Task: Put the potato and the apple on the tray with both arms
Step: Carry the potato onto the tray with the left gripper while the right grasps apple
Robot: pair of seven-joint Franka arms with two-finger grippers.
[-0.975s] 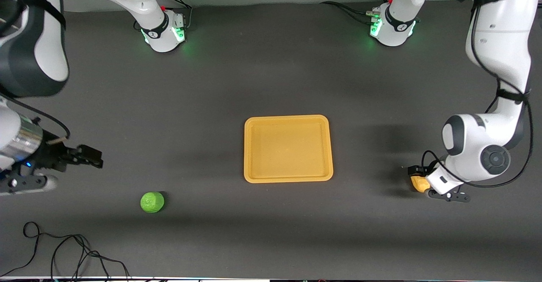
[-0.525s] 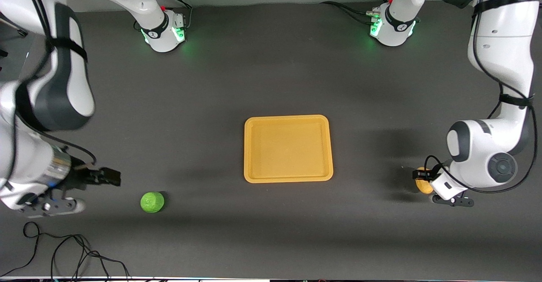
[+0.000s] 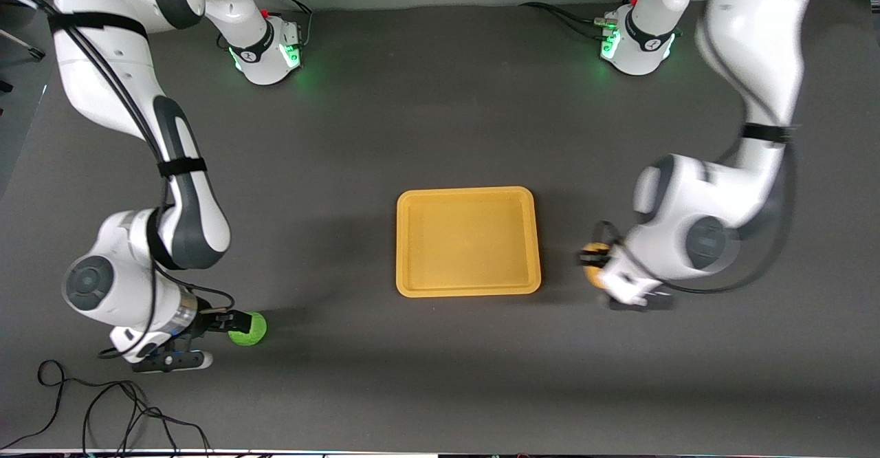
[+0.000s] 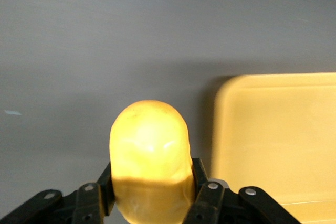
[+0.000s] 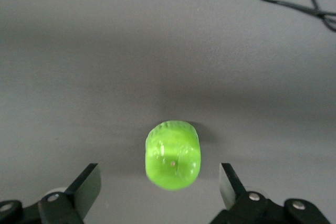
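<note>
The left gripper (image 3: 597, 269) is pinching the potato (image 3: 591, 263) between its two fingers; in the left wrist view the potato (image 4: 150, 161) sticks out from between the black fingers (image 4: 209, 198), which press on both its sides. It hangs over the dark table (image 3: 440, 121) just beside the tray (image 3: 467, 291), at the edge toward the left arm's end; the potato is not over the tray.

The tray lies flat near the middle of the table with nothing on it; in the left wrist view one rounded corner of the tray (image 4: 231, 90) is seen next to the potato.

The apple (image 3: 249, 329) rests on the table toward the right arm's end, nearer to the front camera than the tray and well apart from it. The right gripper (image 3: 230, 322) is still well above the apple with its fingers spread wide; in the right wrist view the apple (image 5: 173, 153) is seen between the two fingertips (image 5: 86, 182), with a gap on each side, so they do not touch it.

A black cable (image 3: 103, 410) lies on the table near the front edge, toward the right arm's end.
</note>
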